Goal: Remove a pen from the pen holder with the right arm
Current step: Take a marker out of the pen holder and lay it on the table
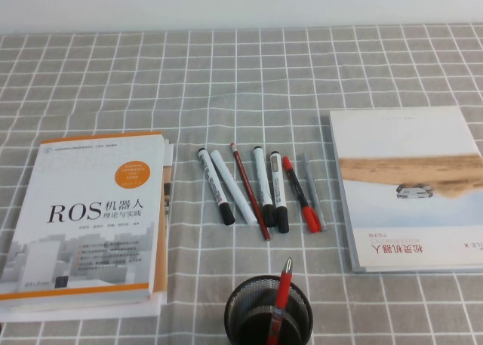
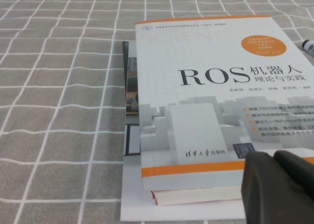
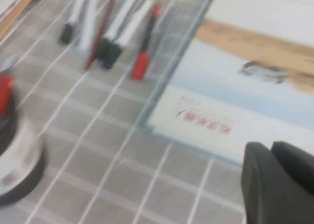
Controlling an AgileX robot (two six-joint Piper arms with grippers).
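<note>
We find the desk [image 1: 241, 66] open along its far edge, the ROS book [image 1: 83, 217] at its left edge and the pale book [image 1: 411, 186] at its right. The pen holder [image 1: 268, 322] at the near edge contains the red pen [image 1: 283, 292]. The left gripper [image 2: 272, 158] is short of the ROS book and the right gripper [image 3: 270, 148] is beside the pale book, both with fingers pressed together.

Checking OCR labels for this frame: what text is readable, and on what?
"ROS 机器人 理论与实践": ROS book cover.
"清华大学出版社": foot of the same cover.
Its orange circle and smaller print: too small to read.
Red title on the right-hand book: upside down, not legible.
Markers, mesh pen holder, red pen in it: no readable text.
</note>
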